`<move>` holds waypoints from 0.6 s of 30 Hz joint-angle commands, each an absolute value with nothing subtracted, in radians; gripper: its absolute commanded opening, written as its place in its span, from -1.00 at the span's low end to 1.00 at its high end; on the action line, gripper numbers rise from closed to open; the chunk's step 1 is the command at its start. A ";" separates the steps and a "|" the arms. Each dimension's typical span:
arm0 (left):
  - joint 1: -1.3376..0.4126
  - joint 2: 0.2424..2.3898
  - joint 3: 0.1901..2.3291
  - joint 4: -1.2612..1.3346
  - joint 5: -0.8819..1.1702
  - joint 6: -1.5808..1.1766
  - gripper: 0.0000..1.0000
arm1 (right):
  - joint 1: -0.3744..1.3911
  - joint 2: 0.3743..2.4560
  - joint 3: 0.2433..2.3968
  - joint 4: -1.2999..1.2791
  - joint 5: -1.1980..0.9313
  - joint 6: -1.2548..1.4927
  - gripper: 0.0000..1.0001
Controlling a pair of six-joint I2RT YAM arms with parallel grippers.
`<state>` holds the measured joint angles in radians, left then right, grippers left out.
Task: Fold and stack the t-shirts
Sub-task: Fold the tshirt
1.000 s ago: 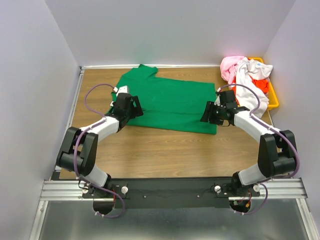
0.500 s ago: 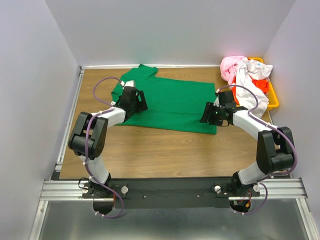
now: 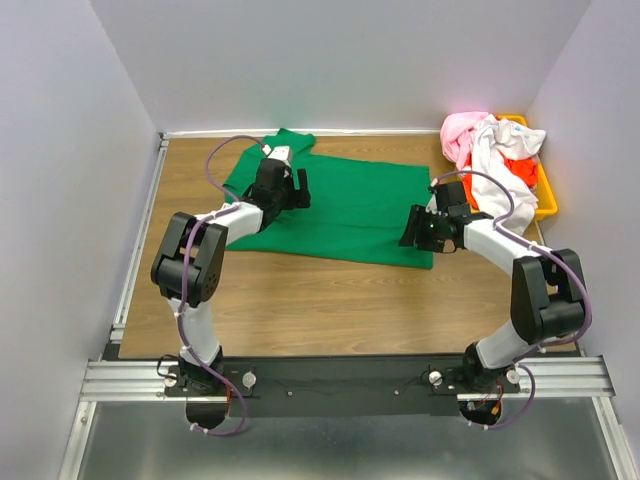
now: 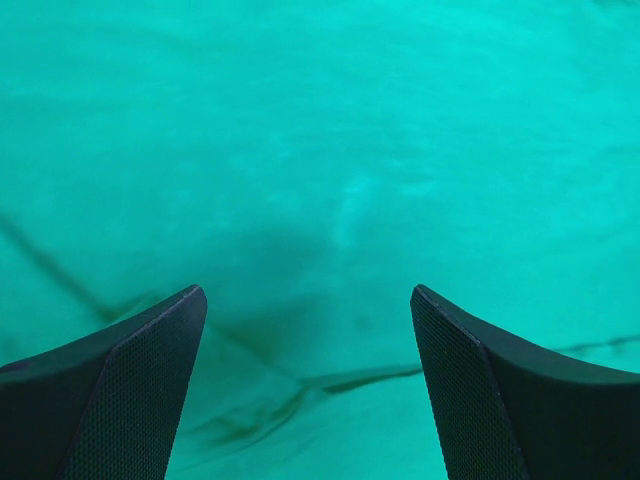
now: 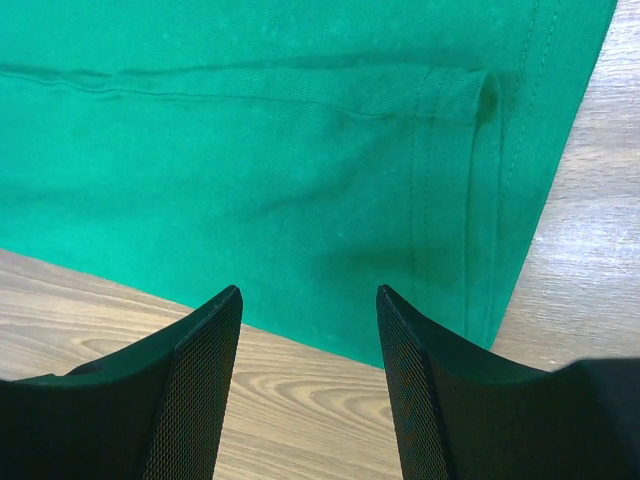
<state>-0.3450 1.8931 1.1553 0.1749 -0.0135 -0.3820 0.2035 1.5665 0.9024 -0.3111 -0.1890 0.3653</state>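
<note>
A bright green t-shirt [image 3: 350,205] lies spread flat on the wooden table [image 3: 300,290], with a long fold line across it. My left gripper [image 3: 298,190] is open and empty, low over the shirt's left part near the sleeve. In the left wrist view [image 4: 308,292] green cloth [image 4: 330,150] with a crease fills the frame. My right gripper [image 3: 408,230] is open and empty over the shirt's near right corner. The right wrist view [image 5: 310,290] shows the stitched hem [image 5: 470,200] and the cloth edge just ahead of the fingers. Pink [image 3: 462,130], white [image 3: 495,150] and orange-red [image 3: 520,170] shirts lie piled at the back right.
The piled shirts sit in a yellow-orange plastic bin [image 3: 547,200] at the table's back right corner. Grey walls close in the table at the back and both sides. Bare wood [image 5: 300,420] lies between the green shirt and the arm bases.
My left gripper has moved from the shirt's near left edge up and to the right onto the cloth near the sleeve. The right gripper has barely moved.
</note>
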 commanded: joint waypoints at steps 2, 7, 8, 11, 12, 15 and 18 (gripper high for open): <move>-0.365 1.862 1.149 0.215 0.009 -0.368 0.81 | 0.210 1.585 0.928 -0.293 -0.201 0.362 0.27; -0.367 1.824 1.169 0.066 -0.275 -0.420 0.77 | 0.210 1.595 0.927 -0.278 -0.225 0.365 0.27; -0.367 1.824 1.178 0.046 -0.297 -0.417 0.77 | 0.212 1.595 0.925 -0.275 -0.232 0.365 0.27; -0.367 1.838 1.186 0.002 -0.383 -0.414 0.77 | 0.212 1.603 0.920 -0.262 -0.253 0.370 0.27; -0.367 1.842 1.186 -0.036 -0.420 -0.417 0.77 | 0.212 1.606 0.919 -0.259 -0.258 0.370 0.27; -0.365 1.865 1.195 -0.040 -0.425 -0.407 0.75 | 0.212 1.606 0.914 -0.247 -0.271 0.373 0.27; -0.365 1.907 1.235 -0.038 -0.413 -0.390 0.74 | 0.215 1.601 0.913 -0.244 -0.276 0.373 0.26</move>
<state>-0.3664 1.8706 1.1809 -0.0082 -0.3466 -0.4049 0.2047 1.5936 0.9024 -0.2741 -0.2420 0.3660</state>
